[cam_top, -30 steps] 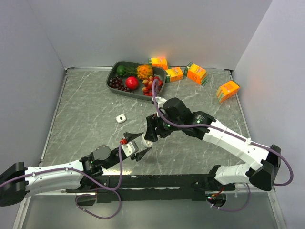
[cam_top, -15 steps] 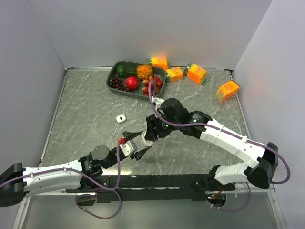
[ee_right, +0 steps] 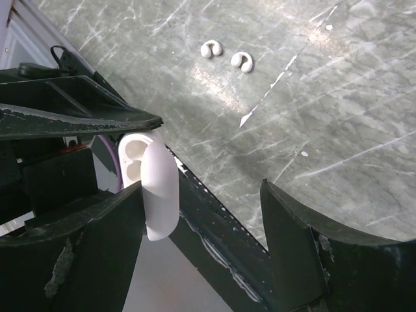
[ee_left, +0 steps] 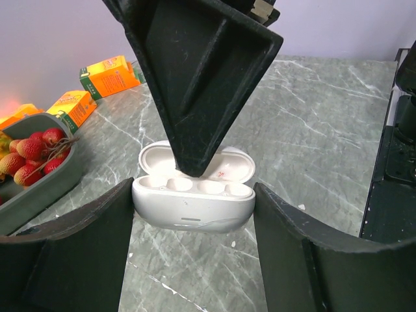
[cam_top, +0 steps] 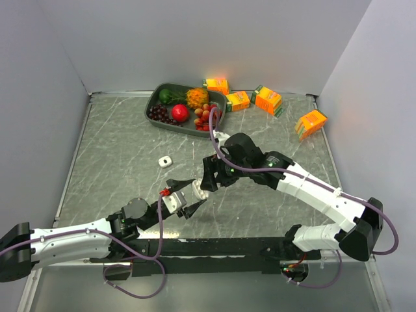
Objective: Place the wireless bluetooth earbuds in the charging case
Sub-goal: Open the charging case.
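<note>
The white charging case point(ee_left: 193, 209) hangs open above the table, lid up, with my left gripper point(ee_left: 193, 195) shut on its two ends. In the top view the left gripper point(cam_top: 186, 197) holds it near the table's front middle. Four hollows show along the case's top; I cannot tell what is in them. My right gripper point(ee_right: 201, 221) is open, and one of its fingers point(ee_left: 195, 97) reaches down with its tip inside the case's raised lid. Two small white curled earbuds point(ee_right: 211, 48) point(ee_right: 242, 61) lie side by side on the marble table in the right wrist view.
A second small white case point(cam_top: 164, 160) lies on the table left of centre. A dark green tray point(cam_top: 156, 104) of fruit stands at the back, with orange cartons point(cam_top: 268, 99) point(cam_top: 311, 123) to its right. Grey walls close in the sides.
The right gripper has shifted slightly right over the case, its jaws widening slightly. The left gripper still holds the case in about the same place.
</note>
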